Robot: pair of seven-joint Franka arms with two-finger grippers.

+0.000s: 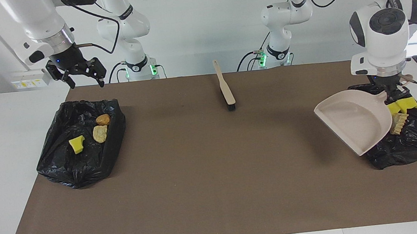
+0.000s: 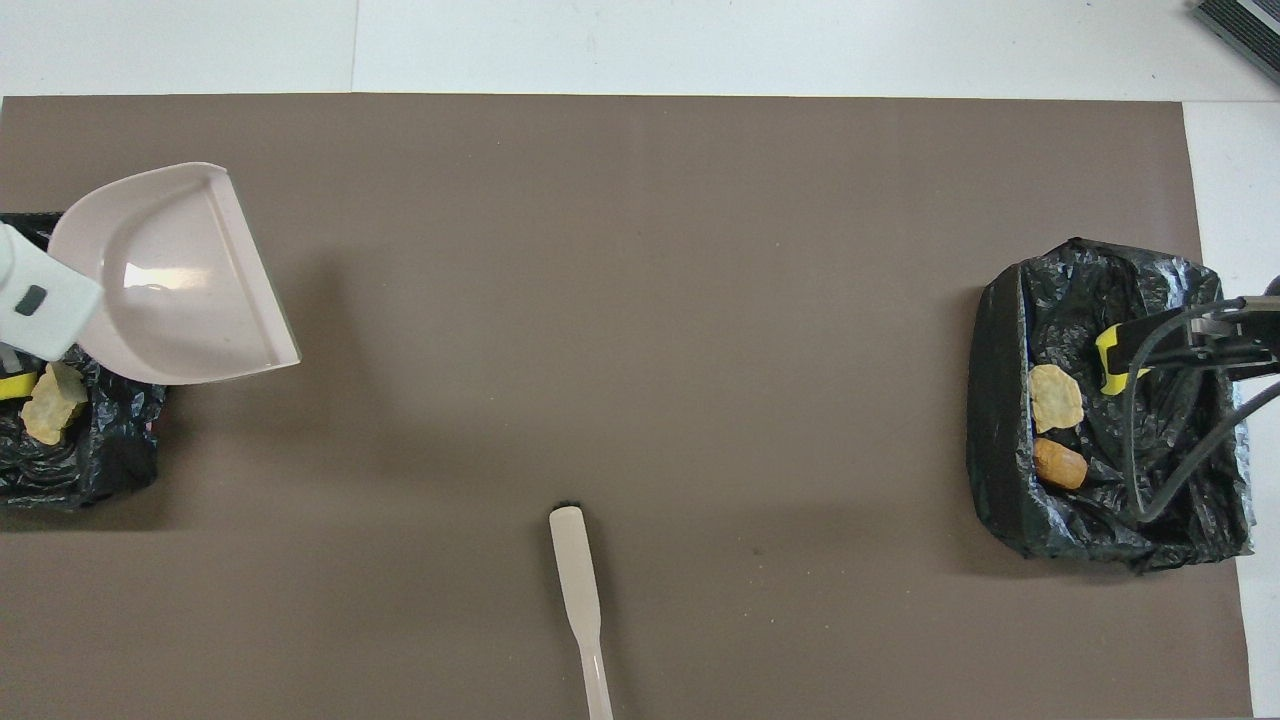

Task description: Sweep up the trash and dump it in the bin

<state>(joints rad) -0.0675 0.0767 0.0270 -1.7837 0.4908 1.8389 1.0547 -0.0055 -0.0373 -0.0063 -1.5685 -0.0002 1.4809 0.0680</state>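
Facing view: the left gripper (image 1: 392, 89) has its fingers clamped on the handle of the empty dustpan (image 1: 350, 118), which hangs in the air over the edge of the bin (image 1: 406, 140) at the left arm's end of the mat (image 1: 214, 177), its mouth pointing toward the mat's front middle. Trash (image 1: 397, 112) lies in that bin: two yellow sponge chunks and a tan ridged lump show just beside the pan's handle, and anything more is hidden under the pan. The other bin (image 1: 82, 152), well apart from the brush toward the right arm's end, holds more trash (image 1: 93, 135): a yellow chunk, a tan lump and an orange-brown one. No scrap shows on the mat around the brush, so the sweeping looks done and the step in hand reads as bringing the pan away from the bin to set it down. To do that well, the pan should be kept level and carried clear of the bag's loose plastic so the lip does not snag and tip the bin, then lowered flat onto bare mat, short of the brush, before the fingers let go. The right gripper (image 1: 78, 74) waits in the air above the other bin, its fingers spread wide and holding nothing.
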